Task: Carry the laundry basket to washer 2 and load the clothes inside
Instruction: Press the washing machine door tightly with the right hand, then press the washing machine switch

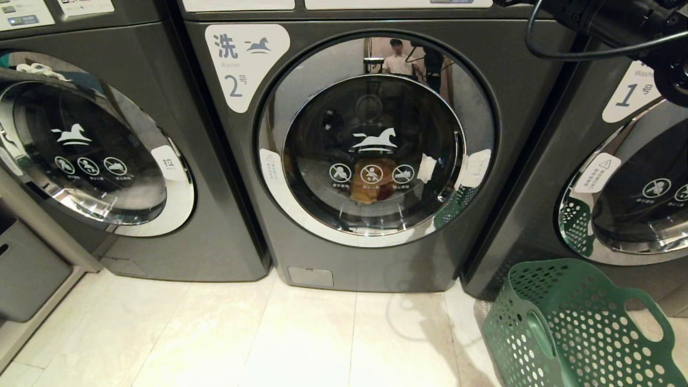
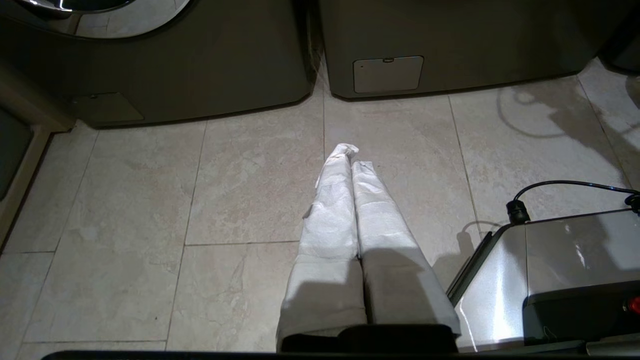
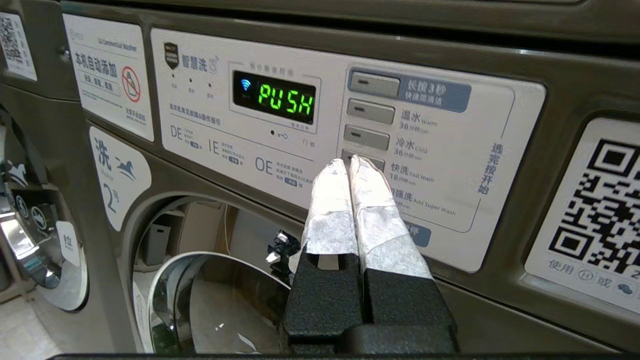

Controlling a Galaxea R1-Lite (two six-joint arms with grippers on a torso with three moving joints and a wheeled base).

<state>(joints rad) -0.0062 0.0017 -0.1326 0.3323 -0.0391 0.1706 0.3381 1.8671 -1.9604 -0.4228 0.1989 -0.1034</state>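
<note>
Grey washer 2 point(image 1: 371, 156) fills the head view's centre, door closed. Green basket point(image 1: 570, 333) stands on the floor at lower right. Right gripper point(image 3: 350, 162), pinched shut and empty, points at the control panel point(image 3: 345, 135) buttons. Left gripper point(image 2: 352, 155), also closed, hangs over floor tiles point(image 2: 150, 225).

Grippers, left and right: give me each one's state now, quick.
Left gripper: shut, holding nothing, low above the floor tiles.
Right gripper: shut, holding nothing, tips at the buttons of washer 2's control panel.
</note>
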